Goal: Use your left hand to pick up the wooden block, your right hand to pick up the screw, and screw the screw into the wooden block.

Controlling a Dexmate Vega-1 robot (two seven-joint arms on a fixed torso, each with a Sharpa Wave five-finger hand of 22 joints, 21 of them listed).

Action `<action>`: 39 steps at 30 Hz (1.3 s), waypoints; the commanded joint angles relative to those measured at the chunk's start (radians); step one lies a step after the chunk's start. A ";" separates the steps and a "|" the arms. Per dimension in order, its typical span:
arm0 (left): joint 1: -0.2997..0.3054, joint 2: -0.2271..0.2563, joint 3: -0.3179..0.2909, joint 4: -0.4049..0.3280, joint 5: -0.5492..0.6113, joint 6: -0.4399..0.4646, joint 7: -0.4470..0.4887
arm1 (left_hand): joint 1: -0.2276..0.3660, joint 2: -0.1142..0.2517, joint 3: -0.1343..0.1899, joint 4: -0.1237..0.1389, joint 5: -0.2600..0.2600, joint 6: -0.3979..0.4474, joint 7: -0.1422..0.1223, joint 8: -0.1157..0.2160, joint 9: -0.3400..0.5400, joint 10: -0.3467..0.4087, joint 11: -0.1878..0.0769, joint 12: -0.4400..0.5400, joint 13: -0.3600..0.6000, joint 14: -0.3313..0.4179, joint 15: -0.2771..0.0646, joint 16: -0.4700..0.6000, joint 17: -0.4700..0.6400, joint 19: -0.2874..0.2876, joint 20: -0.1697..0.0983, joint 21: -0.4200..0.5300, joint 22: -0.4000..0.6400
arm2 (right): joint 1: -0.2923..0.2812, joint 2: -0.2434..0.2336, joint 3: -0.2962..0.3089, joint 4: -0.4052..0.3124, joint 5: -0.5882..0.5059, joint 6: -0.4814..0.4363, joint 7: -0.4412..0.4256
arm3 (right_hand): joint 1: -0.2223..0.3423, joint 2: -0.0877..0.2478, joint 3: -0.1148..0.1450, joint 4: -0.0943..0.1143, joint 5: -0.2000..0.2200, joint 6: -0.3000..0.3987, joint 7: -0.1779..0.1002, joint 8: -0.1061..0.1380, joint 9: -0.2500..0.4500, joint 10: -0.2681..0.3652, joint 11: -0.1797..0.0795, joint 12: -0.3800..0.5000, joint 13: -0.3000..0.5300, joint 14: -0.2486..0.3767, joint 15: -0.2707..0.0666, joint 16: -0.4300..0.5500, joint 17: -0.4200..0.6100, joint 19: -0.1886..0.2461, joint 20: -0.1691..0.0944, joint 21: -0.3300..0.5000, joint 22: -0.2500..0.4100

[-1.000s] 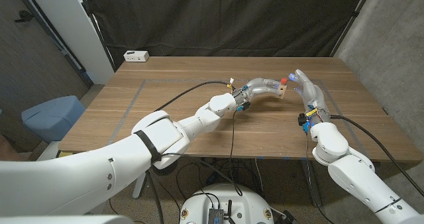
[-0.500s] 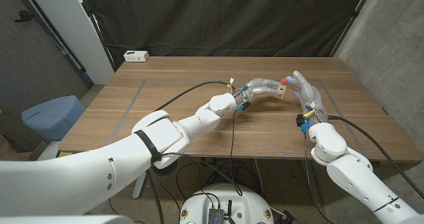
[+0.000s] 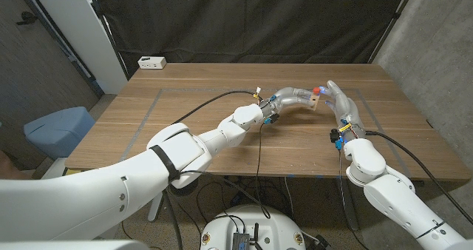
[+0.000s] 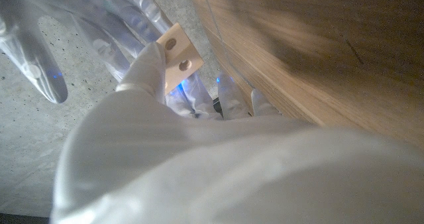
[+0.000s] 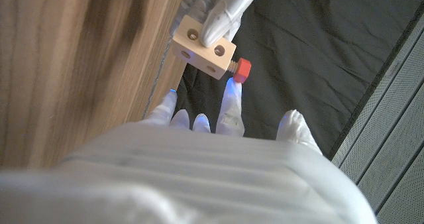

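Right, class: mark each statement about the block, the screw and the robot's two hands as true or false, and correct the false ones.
1. The left hand holds the wooden block. True.
2. The screw has a blue head. False: its head is red.
3. The screw lies loose on the table. False: it sits in the block's side, off the table.
4. The block has round holes in its faces. True.
5. The right hand is by the screw. True.
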 commanded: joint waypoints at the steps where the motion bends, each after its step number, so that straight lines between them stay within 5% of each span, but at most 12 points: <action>1: 0.000 -0.001 0.000 0.000 -0.001 0.002 -0.003 | -0.051 0.063 0.052 0.053 0.003 0.078 0.012 0.028 0.005 0.008 -0.002 0.019 0.003 0.012 -0.066 -0.001 0.002 -0.001 -0.004 0.005 0.004 | -0.017 0.001 0.005 -0.017 -0.011 0.002 -0.017 | -0.002 0.008 0.009 -0.004 0.000 0.019 -0.001 0.011 0.002 0.008 -0.010 0.006 0.001 0.010 0.005 0.010 0.002 0.011 -0.001 0.008 0.003; 39: -0.003 -0.013 0.006 0.004 -0.002 0.028 0.005 | -0.052 0.064 0.053 0.053 0.003 0.078 0.013 0.028 0.005 0.010 -0.002 0.019 0.003 0.012 -0.066 -0.002 0.001 0.002 -0.006 0.006 0.004 | -0.062 -0.002 0.024 -0.051 -0.015 -0.013 -0.023 | 0.004 0.016 0.017 -0.014 0.001 0.087 0.001 0.017 0.002 0.048 -0.040 0.012 0.001 0.036 -0.009 0.016 -0.002 0.030 0.001 0.012 0.003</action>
